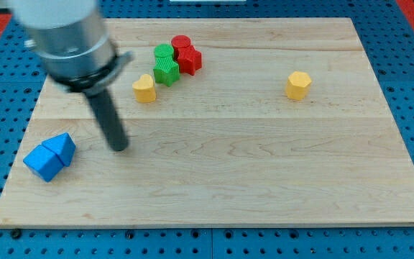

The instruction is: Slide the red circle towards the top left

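- my tip (120,147) sits on the wooden board (264,180), over in the left half, roughly mid-depth. There's no gripper on this rig, just the straight dark rod, so nothing that opens, closes or holds anything.
- the rod runs up and to the left from there into a big grey cylinder (67,36) that fills the far-left corner of the shot (pretty blurry, can't make out much detail on it).
- closest things to my tip: a blue triangle (64,147) just off to its left, and a blue cube (42,163) touching that triangle on its near-left side. The tip isn't touching either one, there's bare wood between.
- farther back and slightly right of the tip there's a yellow heart-ish block (144,88), standing on its own, apart from the tip.
- then the cluster beyond that, toward the far edge: a green star-shaped block (167,71) with a green round block (164,52) right behind it, both pressed up against the reds.
- the red circle (181,43) is at the far end of that cluster, touching the green round block on its left and a red star-ish block (189,60) just in front of it. It's well apart from my tip, off to the far right of it.
- way out on the right side, alone, is a yellow hexagon-looking block (298,84).
- the board lies on a blue pegboard surface (408,43) with rows of holes.
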Controlling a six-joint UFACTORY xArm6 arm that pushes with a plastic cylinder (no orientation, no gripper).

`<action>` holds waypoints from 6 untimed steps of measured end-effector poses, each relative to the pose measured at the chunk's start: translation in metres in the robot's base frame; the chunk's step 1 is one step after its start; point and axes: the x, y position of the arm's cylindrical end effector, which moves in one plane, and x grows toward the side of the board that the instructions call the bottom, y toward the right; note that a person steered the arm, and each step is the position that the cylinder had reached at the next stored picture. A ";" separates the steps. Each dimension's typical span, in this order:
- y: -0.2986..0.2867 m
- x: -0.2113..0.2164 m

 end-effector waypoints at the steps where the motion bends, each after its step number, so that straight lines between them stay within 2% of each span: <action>1: 0.107 -0.033; 4: 0.111 -0.179; 6: 0.083 -0.214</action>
